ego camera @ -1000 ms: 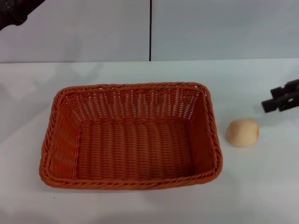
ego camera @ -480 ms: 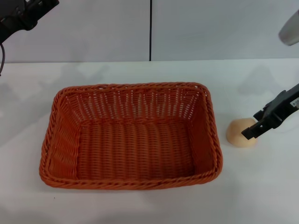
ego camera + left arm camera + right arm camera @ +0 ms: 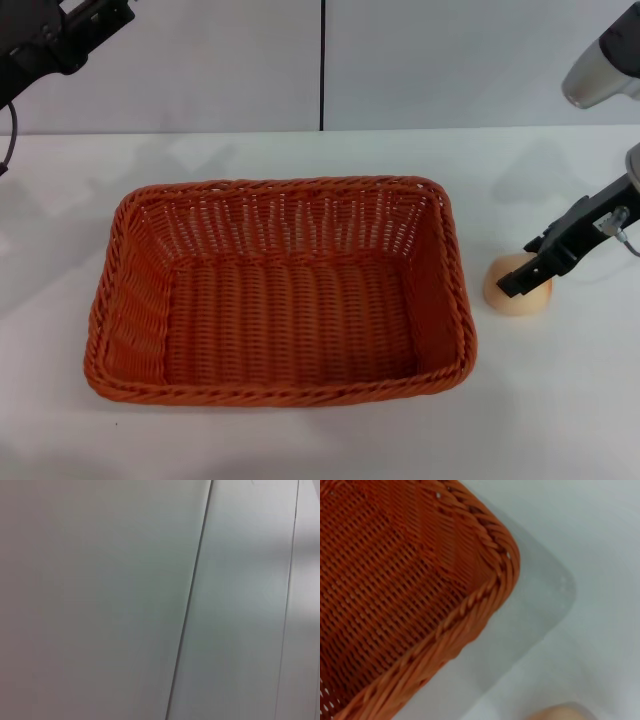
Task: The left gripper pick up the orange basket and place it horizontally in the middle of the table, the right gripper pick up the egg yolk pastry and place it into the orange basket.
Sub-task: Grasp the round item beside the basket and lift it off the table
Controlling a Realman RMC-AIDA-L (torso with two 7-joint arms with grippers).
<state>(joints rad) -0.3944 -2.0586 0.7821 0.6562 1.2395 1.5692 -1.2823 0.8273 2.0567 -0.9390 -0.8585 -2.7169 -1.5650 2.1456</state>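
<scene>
The orange basket (image 3: 280,290) lies lengthwise in the middle of the white table (image 3: 300,440), empty; the right wrist view shows one of its corners (image 3: 420,580). Just to its right sits the egg yolk pastry (image 3: 520,302), a small beige ball on the table whose edge also peeks into the right wrist view (image 3: 560,714). My right gripper (image 3: 515,280) reaches down from the right, open, with one black finger crossing in front of the pastry. My left gripper (image 3: 95,20) is raised at the far left, high above the table, holding nothing.
A grey wall with a dark vertical seam (image 3: 322,65) stands behind the table. The left wrist view shows only this wall (image 3: 150,600). Bare table lies in front of the basket and to its left.
My right gripper has come in from the right edge and down onto the pastry. The left arm has shifted slightly at the top left. Basket and pastry have stayed put.
</scene>
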